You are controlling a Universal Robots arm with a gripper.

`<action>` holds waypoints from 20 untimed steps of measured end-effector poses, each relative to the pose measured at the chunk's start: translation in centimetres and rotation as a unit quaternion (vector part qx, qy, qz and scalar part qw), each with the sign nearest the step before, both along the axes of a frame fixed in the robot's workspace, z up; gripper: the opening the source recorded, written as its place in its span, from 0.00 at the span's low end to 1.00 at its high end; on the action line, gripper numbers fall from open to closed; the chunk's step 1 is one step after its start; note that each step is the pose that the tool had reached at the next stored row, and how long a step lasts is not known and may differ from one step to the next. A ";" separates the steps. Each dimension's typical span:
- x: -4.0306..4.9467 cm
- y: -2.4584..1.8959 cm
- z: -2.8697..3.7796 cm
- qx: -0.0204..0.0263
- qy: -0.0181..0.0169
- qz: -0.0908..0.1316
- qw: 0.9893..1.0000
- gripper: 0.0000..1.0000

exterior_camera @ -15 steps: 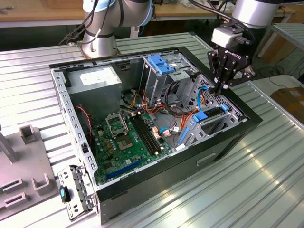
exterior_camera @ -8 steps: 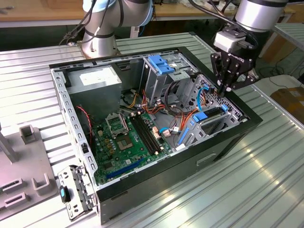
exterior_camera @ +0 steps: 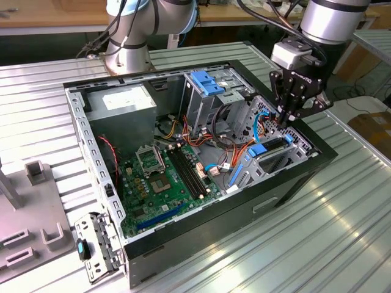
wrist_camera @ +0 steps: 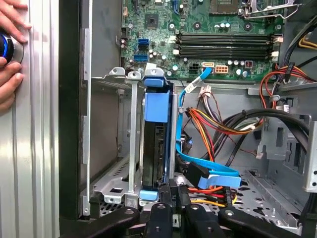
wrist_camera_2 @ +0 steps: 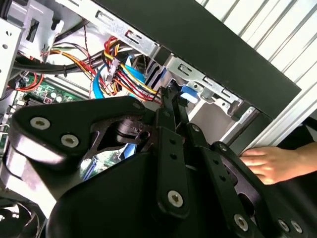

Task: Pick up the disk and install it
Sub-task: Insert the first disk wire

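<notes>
1. Clearly the disk (wrist_camera: pixel 154 131) stands on edge in the drive bay (wrist_camera: pixel 111 183) at the front corner of the computer case (exterior_camera: pixel 201 229), its blue carrier rail (wrist_camera: pixel 157 105) facing up in the first wrist view, with the dark body of the drive below it.
2. By my judgement it will handle as a stiff, fairly dense slab — metal body, plastic rails that flex a little. It is sensitive to knocks, and the smooth metal faces could slip, so the blue rail ends look like the safest places to take hold.
3. The pincer (wrist_camera: pixel 171 206) sits right at the near end of the disk; its black fingers (wrist_camera: pixel 159 218) lie close together about that end. Whether they actually clamp it I cannot tell.
4. In the exterior view the pincer (exterior_camera: pixel 286 121) hangs low over the bay, the arm's wrist (exterior_camera: pixel 327 21) coming down steeply from above at the exterior view's right.
5. Just beside the disk runs a blue flat data cable (wrist_camera: pixel 198 166), and a bundle of red, orange and yellow power wires (wrist_camera: pixel 223 124) crowds the next space — both could snag.
6. Beyond lies the green motherboard (exterior_camera: pixel 165 183).
7. A person's hand (wrist_camera_2: pixel 270 163) rests on the ribbed metal table (exterior_camera: pixel 317 244) just outside the case wall.
</notes>
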State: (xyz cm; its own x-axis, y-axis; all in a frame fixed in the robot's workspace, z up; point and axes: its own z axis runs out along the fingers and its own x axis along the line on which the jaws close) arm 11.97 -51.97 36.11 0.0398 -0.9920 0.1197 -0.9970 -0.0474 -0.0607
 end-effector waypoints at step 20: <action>-1.32 -1.72 -1.05 0.013 0.000 -0.008 1.000 0.17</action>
State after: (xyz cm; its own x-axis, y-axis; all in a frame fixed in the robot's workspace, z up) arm 10.65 -53.69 35.05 0.0229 -0.9954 0.0930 -0.9977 -0.0288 -0.0617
